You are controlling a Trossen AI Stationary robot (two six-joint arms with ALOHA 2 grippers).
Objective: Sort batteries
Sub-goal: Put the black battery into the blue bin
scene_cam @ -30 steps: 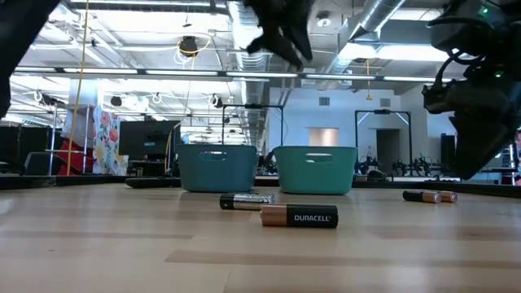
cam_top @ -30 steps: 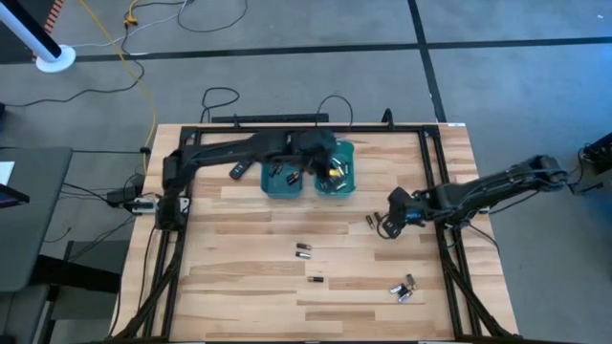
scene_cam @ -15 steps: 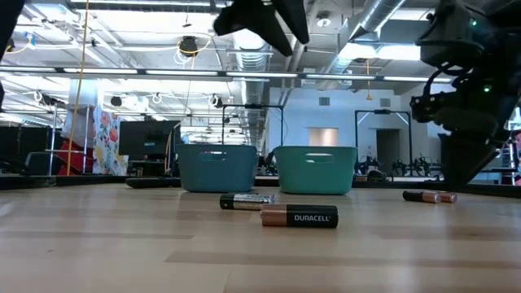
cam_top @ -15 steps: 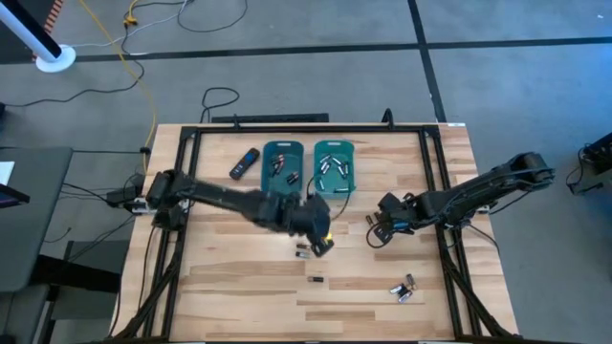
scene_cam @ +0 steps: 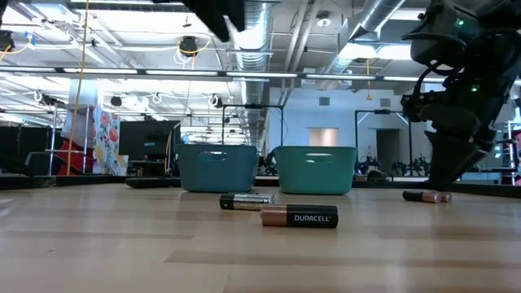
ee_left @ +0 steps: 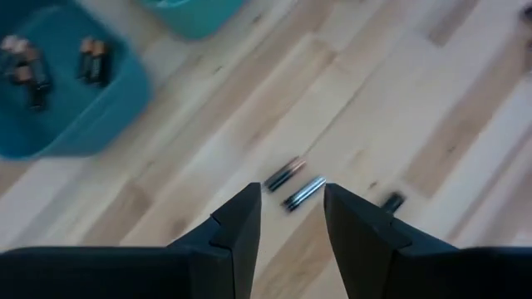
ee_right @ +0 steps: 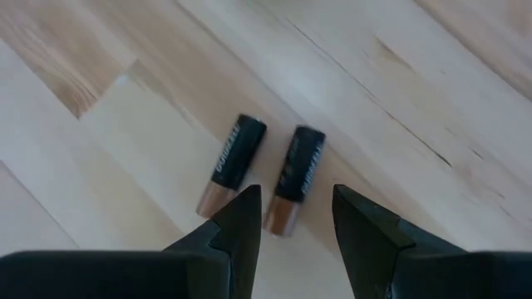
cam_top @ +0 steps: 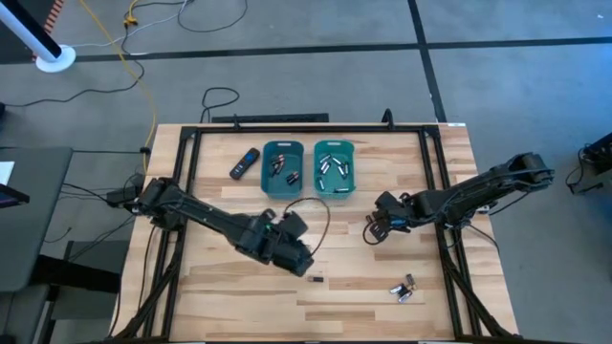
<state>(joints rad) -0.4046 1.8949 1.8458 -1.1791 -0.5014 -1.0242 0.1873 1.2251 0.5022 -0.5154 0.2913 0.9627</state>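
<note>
My left gripper (ee_left: 291, 198) is open and hovers over the table's middle (cam_top: 298, 258), above a copper-ended battery (ee_left: 285, 173) and a silvery one (ee_left: 303, 191) lying side by side. My right gripper (ee_right: 295, 198) is open, low over two dark copper-ended batteries; one (ee_right: 231, 162) lies just outside the fingers, the other (ee_right: 296, 173) just ahead of the gap. In the high view the right gripper (cam_top: 371, 229) sits right of centre. More batteries lie on the table (cam_top: 316, 279) (cam_top: 404, 287), and others lie in the two teal bins (cam_top: 284, 170) (cam_top: 333, 167).
A flat black remote (cam_top: 245, 163) lies left of the bins near the far edge. A black frame (cam_top: 435, 182) borders the wooden table. From table height, the bins (scene_cam: 216, 167) (scene_cam: 316, 168) stand behind batteries (scene_cam: 299, 217) (scene_cam: 247, 200) (scene_cam: 427, 196).
My left arm has swung from above the teal bins toward the near edge, and its gripper now hangs over the pair of batteries in the table's middle. My right gripper has shifted a little toward the table's left, over its two dark batteries.
</note>
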